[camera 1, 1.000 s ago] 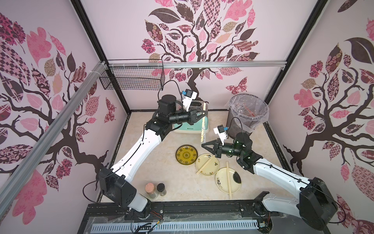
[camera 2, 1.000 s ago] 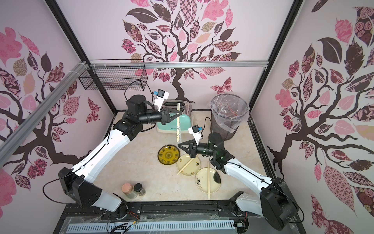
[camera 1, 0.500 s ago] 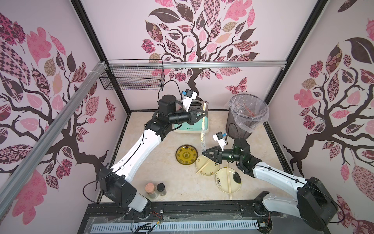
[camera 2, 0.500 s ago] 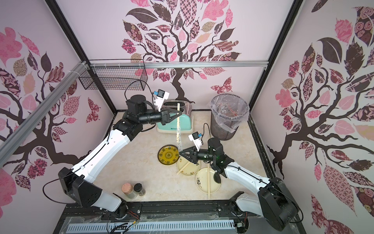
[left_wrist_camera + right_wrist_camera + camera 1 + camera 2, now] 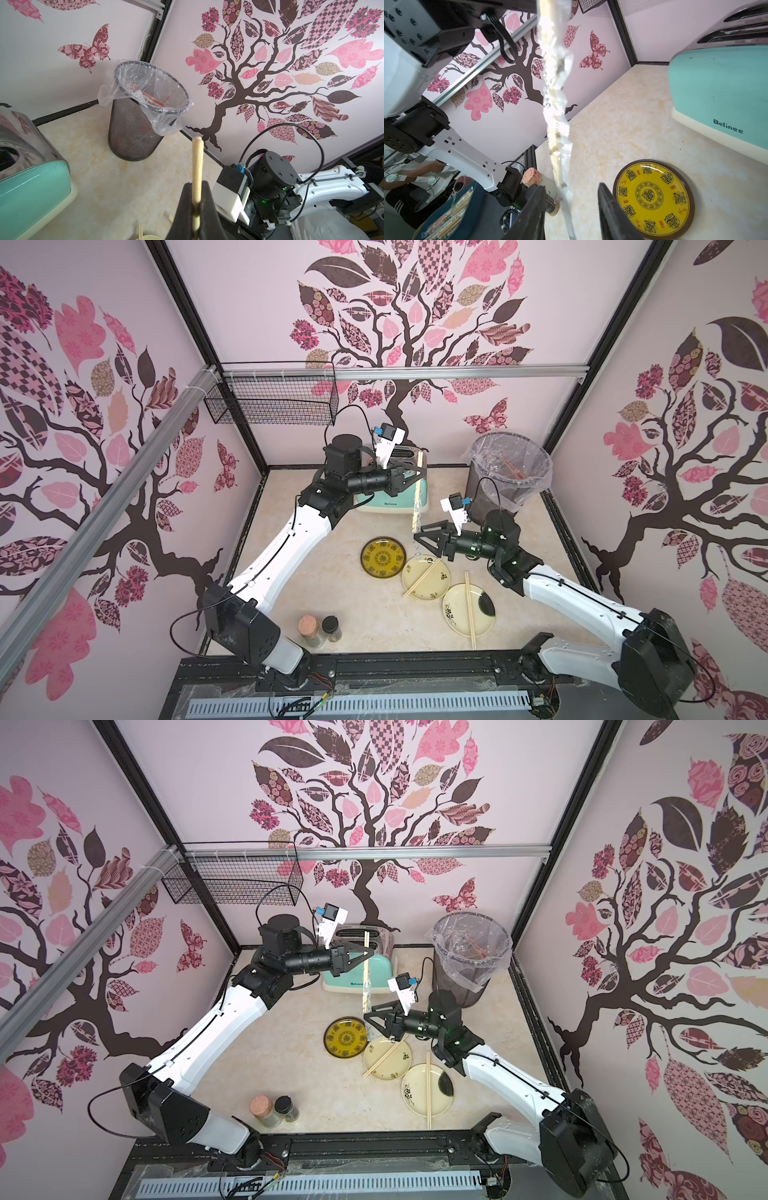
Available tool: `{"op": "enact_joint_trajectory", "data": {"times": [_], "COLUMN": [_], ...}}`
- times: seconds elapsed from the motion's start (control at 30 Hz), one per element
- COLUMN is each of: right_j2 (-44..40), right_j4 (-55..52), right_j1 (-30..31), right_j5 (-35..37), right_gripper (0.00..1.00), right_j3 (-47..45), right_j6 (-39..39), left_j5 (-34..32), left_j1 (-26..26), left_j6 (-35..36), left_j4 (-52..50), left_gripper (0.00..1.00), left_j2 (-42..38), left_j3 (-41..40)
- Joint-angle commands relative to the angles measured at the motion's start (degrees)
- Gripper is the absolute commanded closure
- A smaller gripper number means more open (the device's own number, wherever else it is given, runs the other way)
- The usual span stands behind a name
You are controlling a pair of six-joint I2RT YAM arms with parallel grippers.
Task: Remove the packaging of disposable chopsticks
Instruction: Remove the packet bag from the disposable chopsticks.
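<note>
Two grippers meet around one pair of sticks. The left gripper (image 5: pixel 417 477) is clamped tight on the disposable chopsticks (image 5: pixel 419 462), which stand nearly upright above the table (image 5: pixel 374 630). In the left wrist view its black fingers (image 5: pixel 185 207) press the pale wood from both sides, and the bare upper ends stick out past them. Below that grip the sticks run down into the packaging (image 5: pixel 414 514), a clear crinkled sleeve that both top views see against the teal toaster (image 5: pixel 386 502).

The right gripper (image 5: pixel 422 546) sits at the lower end of the packaging with its jaws moderately apart. In the right wrist view the packaging (image 5: pixel 556 104) drops between the two fingers (image 5: pixel 608 207) without visibly touching either.

Below and to the left of the right gripper lies a dark-rimmed yellow plate (image 5: pixel 383 558). Beside it are two cream plates (image 5: pixel 436 585) (image 5: pixel 455 614), each with loose chopsticks (image 5: pixel 422 580) (image 5: pixel 469 626) lying across it. The mesh bin (image 5: pixel 474 486) stands behind the right arm, and red-marked wrappers (image 5: pixel 149 97) show inside its clear liner. Two jars (image 5: pixel 311 628) (image 5: pixel 331 626) stand near the table's front edge, well apart from both grippers. A wire basket (image 5: pixel 270 400) hangs on the back wall.

In the left wrist view the fingers hide the sticks below the grip. The right wrist picture's edge cuts off the lower tip of the packaging. How far the sticks reach inside the packaging is hard to make out, and its small print is blurred.
</note>
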Motion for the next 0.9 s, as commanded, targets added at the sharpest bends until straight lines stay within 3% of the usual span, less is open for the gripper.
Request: {"op": "enact_joint_trajectory", "data": {"times": [0.0,0.2,0.4,0.63,0.87], "right_j2": [1.0,1.3,0.2,-1.6,-0.7], "right_j4": [1.2,2.8,4.0,3.5,3.2], "right_j1": [0.2,0.2,0.3,0.3,0.3], "right_j5": [-0.3,-2.0,-3.7,-2.3,-2.5], "right_gripper": [0.65,0.90,1.00,0.99,0.88], "right_j3": [0.9,-2.1,-7.0,-9.0,-4.8], "right_j6": [1.0,2.3,3.0,3.1,2.4], "left_j5": [1.1,1.0,0.9,1.0,1.0], "left_j1": [0.3,0.3,0.3,0.2,0.3], "left_j6": [-0.6,-0.7,-0.5,-0.5,-0.9], "left_j4": [1.2,1.7,1.5,1.4,1.7], "left_gripper": [1.00,1.00,1.00,1.00,1.00], "left_j2": [-0.8,-0.8,-0.5,-0.2,-0.4], "left_j3": [-0.5,-0.6,-0.2,-0.2,-0.7]}}
